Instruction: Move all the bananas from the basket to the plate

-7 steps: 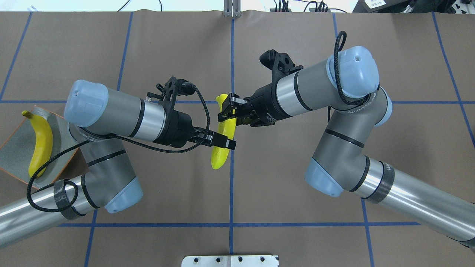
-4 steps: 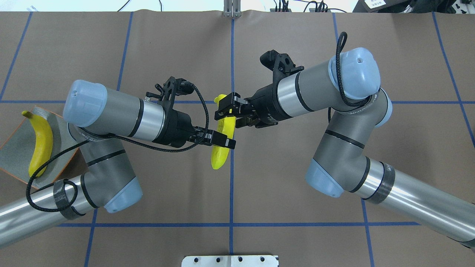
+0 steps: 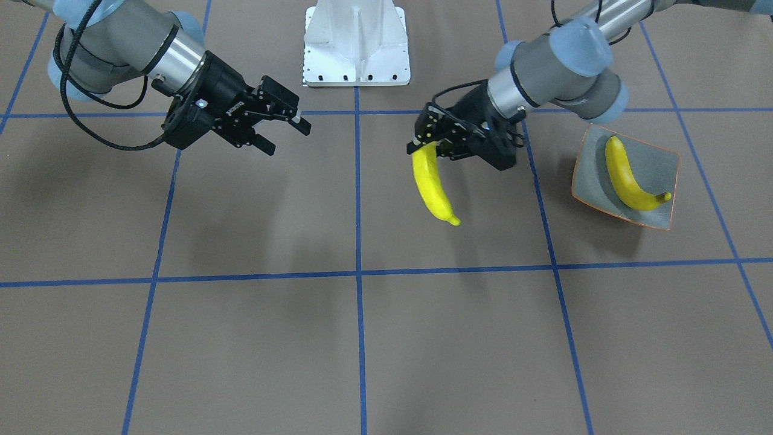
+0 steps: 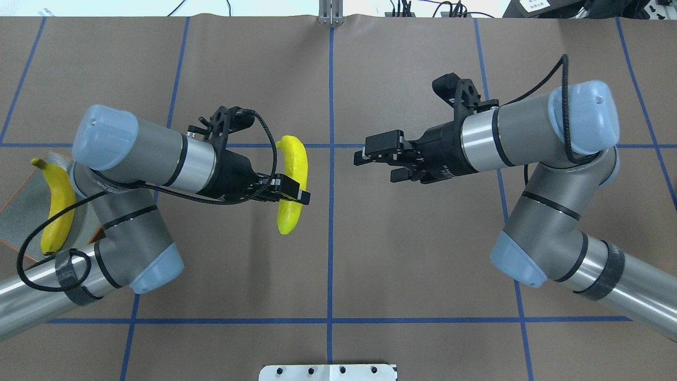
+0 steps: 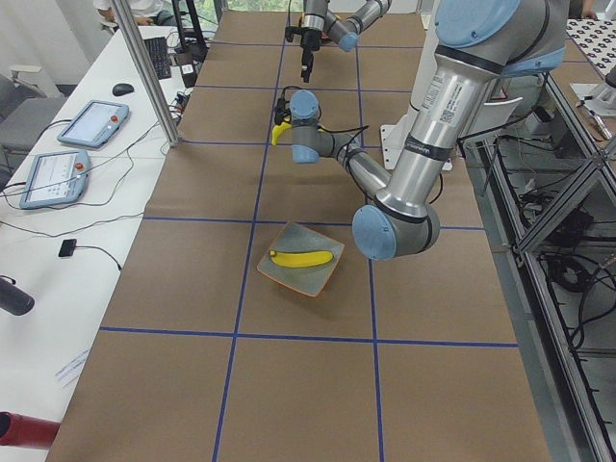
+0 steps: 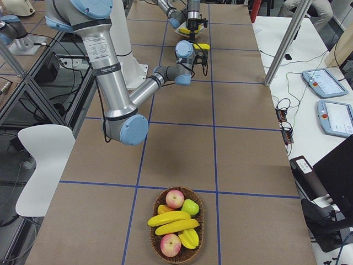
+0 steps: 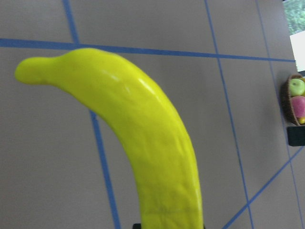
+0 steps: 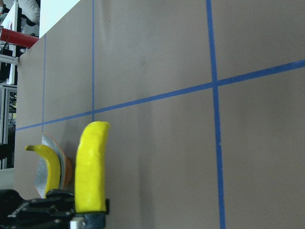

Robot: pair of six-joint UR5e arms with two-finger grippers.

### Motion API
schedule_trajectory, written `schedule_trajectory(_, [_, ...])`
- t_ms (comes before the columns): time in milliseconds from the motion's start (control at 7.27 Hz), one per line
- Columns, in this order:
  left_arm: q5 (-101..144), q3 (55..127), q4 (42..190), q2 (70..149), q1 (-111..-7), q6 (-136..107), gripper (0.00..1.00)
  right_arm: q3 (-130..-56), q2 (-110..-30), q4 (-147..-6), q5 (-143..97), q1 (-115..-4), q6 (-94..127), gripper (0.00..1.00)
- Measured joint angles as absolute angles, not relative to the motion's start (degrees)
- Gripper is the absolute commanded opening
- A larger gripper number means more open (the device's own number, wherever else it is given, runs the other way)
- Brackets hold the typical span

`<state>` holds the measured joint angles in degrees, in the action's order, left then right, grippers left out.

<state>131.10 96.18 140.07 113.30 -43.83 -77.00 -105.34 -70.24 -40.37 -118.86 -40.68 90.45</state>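
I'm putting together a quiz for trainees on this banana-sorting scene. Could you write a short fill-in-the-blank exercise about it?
1. The left gripper is shut on a banana, while the right gripper is ___.
2. The plate holds exactly ___ banana.
3. The basket sits at the table's end on the robot's ___ side.
Missing words: open; one; right.

Count: 4 bananas [image 3: 432, 187] [image 3: 628, 181] [image 6: 168, 218] [image 6: 177, 227], 3 apples [image 6: 175, 197] [image 6: 190, 207] [image 6: 170, 244], 1 plate [image 3: 655, 166], 1 basket [image 6: 152, 233], 2 arms [image 4: 132, 153] [image 4: 529, 132] w/ 2 hands [image 4: 293, 193] [image 4: 375, 166].
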Motion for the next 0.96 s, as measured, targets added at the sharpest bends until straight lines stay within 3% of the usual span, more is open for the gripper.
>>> schedule_trajectory(413, [134.21, 97.22, 131.81, 105.63, -50.27, -68.63, 0.0, -105.04, -74.07, -40.36, -114.66, -40.95, 90.03, 1.0])
schedule_trajectory(963, [130.8, 102.63, 104.85, 104.44, -56.73, -45.04, 0.0, -101.92, -74.68, -40.29, -111.91, -40.44, 89.75, 1.0])
